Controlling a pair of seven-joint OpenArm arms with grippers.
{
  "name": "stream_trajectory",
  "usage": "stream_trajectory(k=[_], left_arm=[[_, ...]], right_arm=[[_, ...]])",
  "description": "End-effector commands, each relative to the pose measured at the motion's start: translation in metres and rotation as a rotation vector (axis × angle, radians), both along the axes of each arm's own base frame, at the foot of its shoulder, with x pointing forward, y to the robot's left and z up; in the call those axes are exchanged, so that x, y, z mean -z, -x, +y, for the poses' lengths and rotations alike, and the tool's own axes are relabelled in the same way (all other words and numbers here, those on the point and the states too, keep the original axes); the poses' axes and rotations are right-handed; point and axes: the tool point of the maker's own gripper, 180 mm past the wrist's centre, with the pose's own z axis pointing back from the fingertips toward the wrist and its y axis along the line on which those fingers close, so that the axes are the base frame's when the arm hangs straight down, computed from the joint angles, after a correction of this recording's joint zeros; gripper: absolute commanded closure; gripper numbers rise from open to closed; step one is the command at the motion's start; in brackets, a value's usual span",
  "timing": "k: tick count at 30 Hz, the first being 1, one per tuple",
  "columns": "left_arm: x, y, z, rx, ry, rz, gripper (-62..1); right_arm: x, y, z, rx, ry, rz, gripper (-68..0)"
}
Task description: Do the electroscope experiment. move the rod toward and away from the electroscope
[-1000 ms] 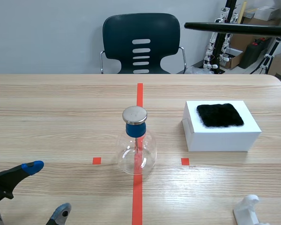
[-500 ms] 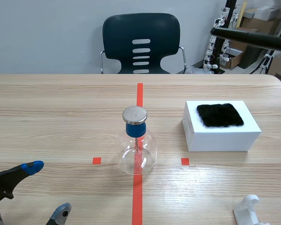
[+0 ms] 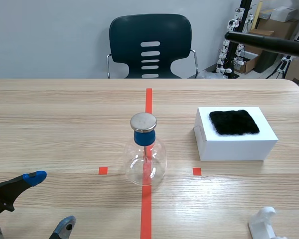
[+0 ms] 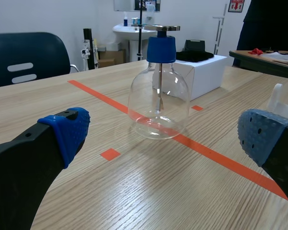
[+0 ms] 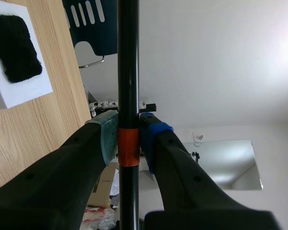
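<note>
Table (image 3: 65, 109): The big wooden table is holding the electroscope, a white box and a small white stand.
Chair (image 3: 150, 45): A dark chair is standing behind the far edge of the table. Nobody is sitting in it.
Rod (image 3: 269, 42): The long black rod is hanging high in the air over the right side of the table, lying almost flat. Its tip is pointing toward the middle but is well apart from the electroscope.
White box (image 3: 234, 144): It is sitting to the right of the electroscope, well apart from it. A black cloth (image 3: 234, 122) is lying on top.
Electroscope (image 3: 145, 159): The glass jar with the blue neck is standing on the red tape line in the middle of the table. Its shiny metal cap (image 3: 143, 121) is facing up.
Right gripper (image 5: 128, 139): It is squeezing the rod between its two pads, right at the rod's orange band.
Left gripper (image 3: 50, 201): It is resting low near the robot with its fingers spread wide, holding nothing. The electroscope is ahead of it.
White stand (image 3: 264, 224): It is sitting at the near right of the table.
Rod's next move: I think the rod is in its "away" spot now. The arm should be bringing the tip slowly toward the metal cap, getting close without bumping it, because the jar could tip over. The squeeze should be tight so the rod is not slipping.
</note>
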Motion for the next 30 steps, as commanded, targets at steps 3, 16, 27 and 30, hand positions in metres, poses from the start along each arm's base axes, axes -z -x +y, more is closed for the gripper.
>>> stream_trajectory(k=[3,16,27,30], left_arm=[[-0.0068,-0.0026,-0.0007,-0.002,0.024,-0.025,-62.3],[-0.0068,-0.0026,-0.0007,-0.002,0.024,-0.025,-62.3],[-0.0068,-0.0026,-0.0007,-0.002,0.024,-0.025,-62.3],[-0.0068,-0.0026,-0.0007,-0.002,0.024,-0.025,-62.3]], right_arm=[[-0.006,-0.0032,0.0047,-0.025,0.022,-0.02,-1.5],[-0.0032,-0.0029,0.0044,-0.025,0.039,-0.01,-1.5],[-0.004,-0.0037,0.0048,-0.027,0.038,-0.015,-1.5],[-0.0044,-0.0039,0.0049,-0.027,0.039,-0.017,-1.5]])
